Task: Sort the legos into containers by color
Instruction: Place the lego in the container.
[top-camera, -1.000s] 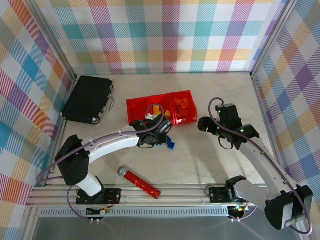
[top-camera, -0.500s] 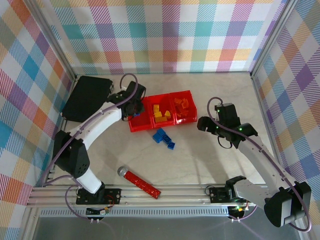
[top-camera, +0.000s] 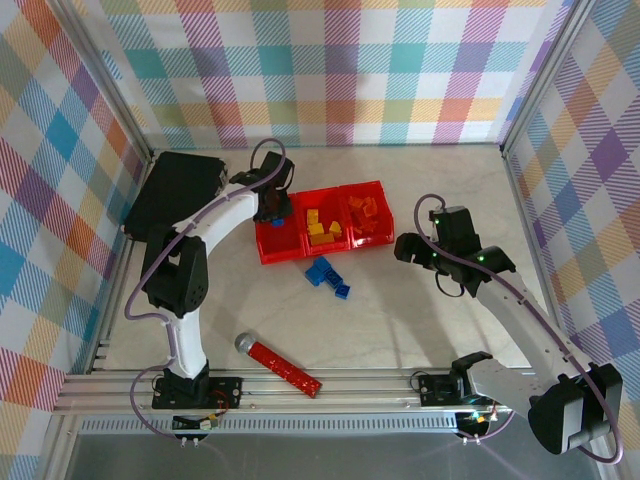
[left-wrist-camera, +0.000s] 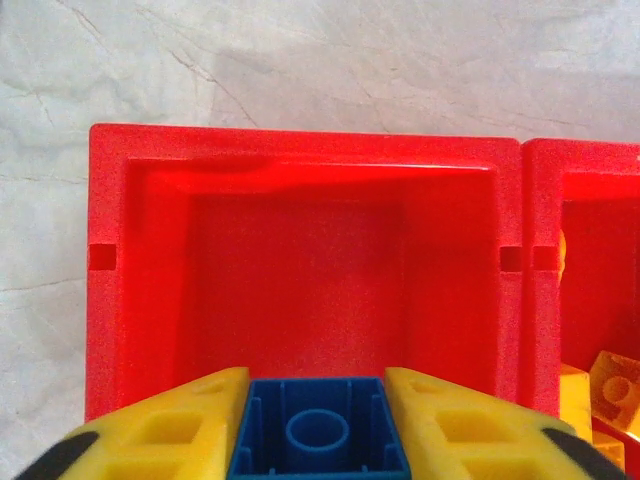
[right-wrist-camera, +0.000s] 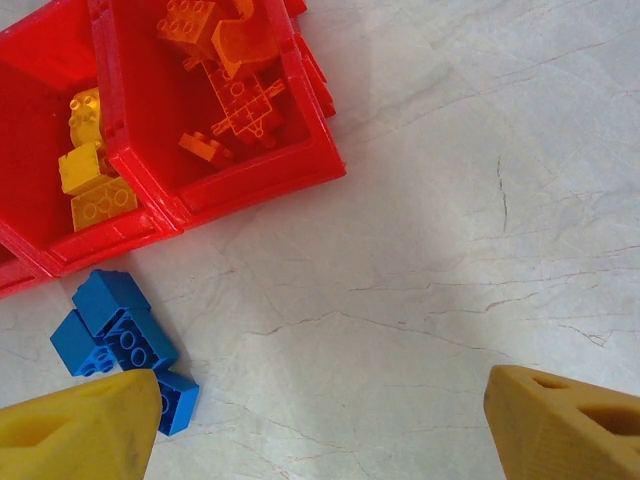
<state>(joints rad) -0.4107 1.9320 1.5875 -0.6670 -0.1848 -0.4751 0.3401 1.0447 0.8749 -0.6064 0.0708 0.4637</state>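
The black case (top-camera: 175, 195) lay at nine o'clock of the red tray (top-camera: 262, 252). The left gripper (top-camera: 272, 207) hung over the tray's left bin (left-wrist-camera: 290, 270). Its yellow fingers (left-wrist-camera: 165, 430) were narrowed onto a blue brick (left-wrist-camera: 318, 435), pressing it on both sides. The bin floor beneath was bare red. The middle bin held yellow bricks (top-camera: 320, 226) and the right bin held orange bricks (top-camera: 366, 212). On the table (top-camera: 400, 320), at six o'clock of the middle bin, sat a loose cluster of blue bricks (top-camera: 326, 275). A red bar (top-camera: 285, 366) with a grey end lay at seven o'clock of them. The right gripper (right-wrist-camera: 322, 392) hovered at three o'clock of that cluster, jaws spread wide with nothing between them.
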